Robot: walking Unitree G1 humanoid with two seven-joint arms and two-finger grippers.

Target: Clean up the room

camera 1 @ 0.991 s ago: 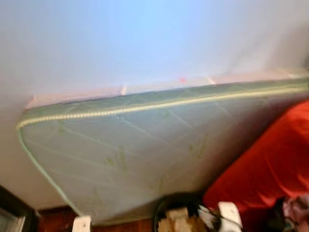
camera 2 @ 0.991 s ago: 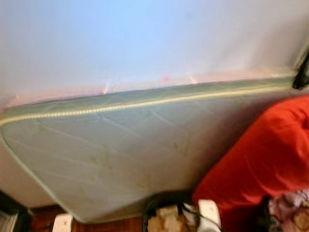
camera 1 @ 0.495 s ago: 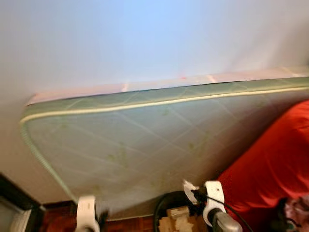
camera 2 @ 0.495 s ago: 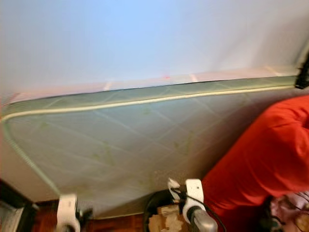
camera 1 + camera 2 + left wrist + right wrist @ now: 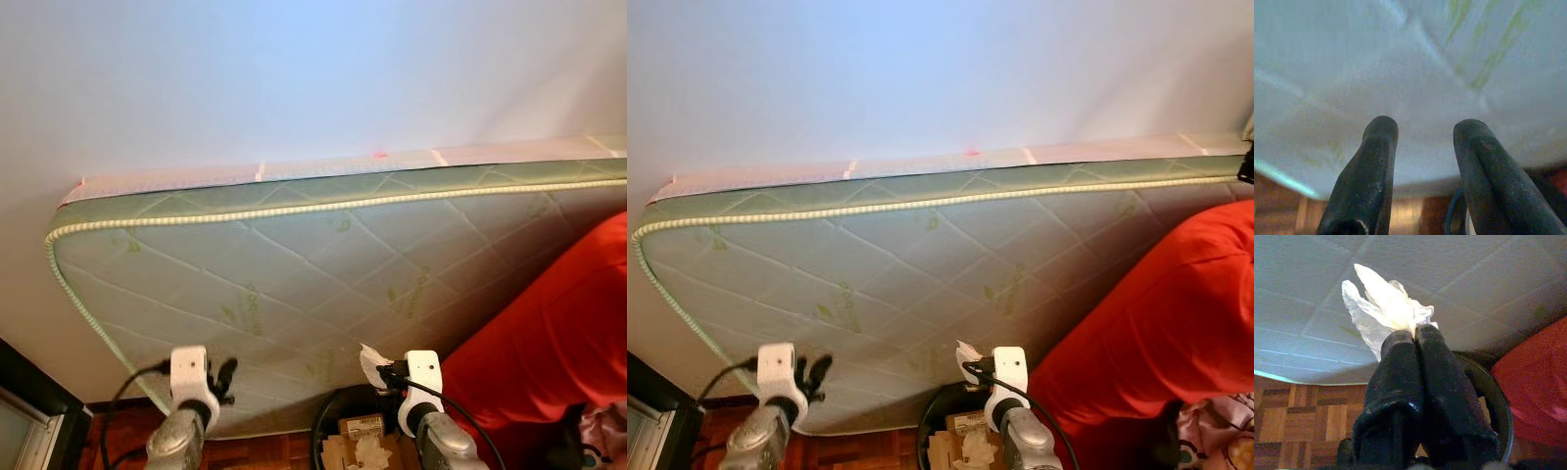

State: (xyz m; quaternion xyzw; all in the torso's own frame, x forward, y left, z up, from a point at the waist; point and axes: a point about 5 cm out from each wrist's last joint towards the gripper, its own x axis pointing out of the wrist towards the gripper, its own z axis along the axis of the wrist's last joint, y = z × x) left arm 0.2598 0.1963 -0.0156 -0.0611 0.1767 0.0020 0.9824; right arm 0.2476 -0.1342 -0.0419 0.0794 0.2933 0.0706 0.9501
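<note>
Green-quilted mattress (image 5: pixel 323 284) leans on the white wall (image 5: pixel 294 78) right in front of us, w/ red fabric (image 5: pixel 558 333) slumped against it at our right. Our right gripper (image 5: pixel 1411 335) is clenched on a crumpled white tissue (image 5: pixel 1382 308), held up just above a black bin (image 5: pixel 338 431) w/ cardboard scraps (image 5: pixel 361 448) inside. Left gripper (image 5: pixel 1422 129) hangs released near the mattress face, over parquet floor (image 5: pixel 1298 416).

Mattress (image 5: pixel 323 284) leaning against the wall (image 5: pixel 294 78), cloth heap (image 5: pixel 558 343) to its right, bin (image 5: pixel 1488 396) on the floor (image 5: pixel 1298 416) before it, left end effector (image 5: pixel 223 377) and right end effector (image 5: pixel 382 370) (pinching a tissue (image 5: pixel 1383 308)) raised in front.
</note>
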